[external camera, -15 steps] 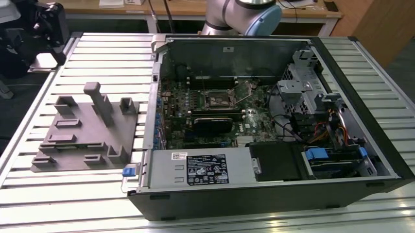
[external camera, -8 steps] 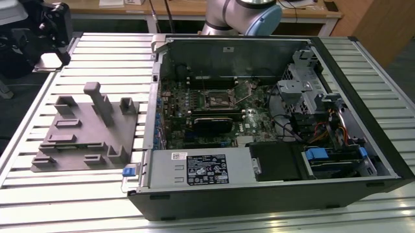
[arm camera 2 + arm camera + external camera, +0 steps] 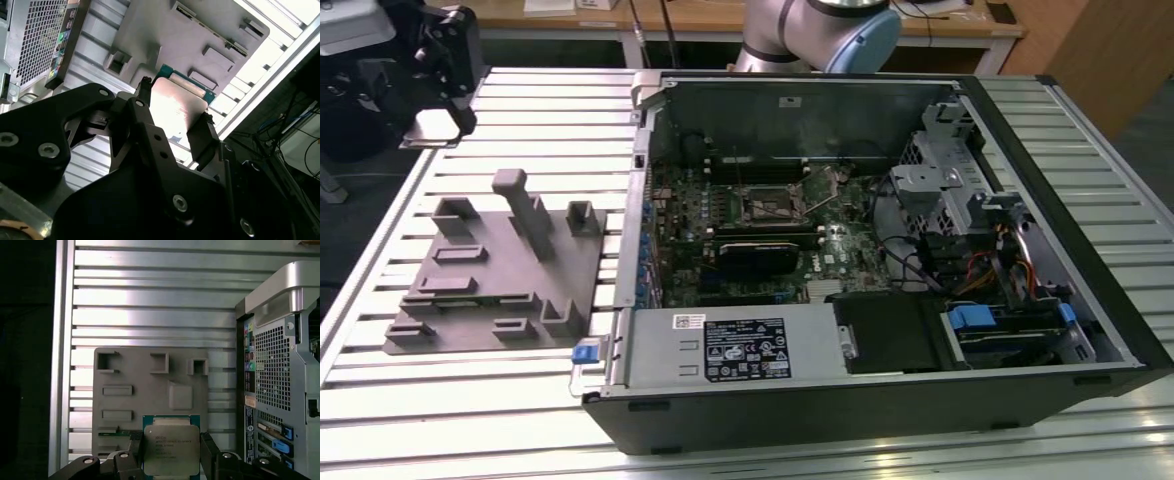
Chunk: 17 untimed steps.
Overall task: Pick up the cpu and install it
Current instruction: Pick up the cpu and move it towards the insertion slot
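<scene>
The cpu (image 3: pixel 170 449), a flat square chip with a silvery top and green edge, sits between my gripper's (image 3: pixel 170 456) two black fingers (image 3: pixel 207 452), which are shut on its opposite sides. In the second wrist view the cpu (image 3: pixel 176 102) shines, clamped in the gripper (image 3: pixel 172 117) above the gray plastic fixture (image 3: pixel 200 35). In the exterior view the gripper (image 3: pixel 443 115) hangs at the far left, over the table beyond the fixture (image 3: pixel 494 270). The motherboard's socket (image 3: pixel 767 200) lies inside the open computer case (image 3: pixel 1041 180).
The slatted aluminium table (image 3: pixel 520 400) carries the fixture and the case. A white-labelled power supply (image 3: pixel 734 350) and drive bays with blue tabs (image 3: pixel 987 325) fill the case's near side. The case's rear panel (image 3: pixel 272 370) stands beside the fixture (image 3: pixel 150 390). The arm's base (image 3: pixel 827 30) rises behind the case.
</scene>
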Each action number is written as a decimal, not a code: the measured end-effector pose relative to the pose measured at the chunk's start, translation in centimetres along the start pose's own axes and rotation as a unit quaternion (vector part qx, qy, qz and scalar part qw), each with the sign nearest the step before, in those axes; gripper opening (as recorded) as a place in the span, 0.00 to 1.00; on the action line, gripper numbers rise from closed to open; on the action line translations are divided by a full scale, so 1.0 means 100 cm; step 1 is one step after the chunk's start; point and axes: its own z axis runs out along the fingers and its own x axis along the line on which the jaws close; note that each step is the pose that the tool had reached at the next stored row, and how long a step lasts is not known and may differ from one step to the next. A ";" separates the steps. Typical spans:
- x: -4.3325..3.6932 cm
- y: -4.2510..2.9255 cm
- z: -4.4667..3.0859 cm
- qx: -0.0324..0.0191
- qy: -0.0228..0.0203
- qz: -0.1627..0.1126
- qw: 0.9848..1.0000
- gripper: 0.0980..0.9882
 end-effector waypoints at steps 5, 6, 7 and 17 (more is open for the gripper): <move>-0.0061 0.0000 0.0002 0.000 0.000 0.000 1.000 0.50; -0.0073 0.0000 0.0002 0.000 0.000 0.000 1.000 0.50; -0.0085 0.0000 0.0002 0.000 0.000 0.000 1.000 0.50; -0.0212 0.0001 0.0005 0.000 0.000 0.000 1.000 0.50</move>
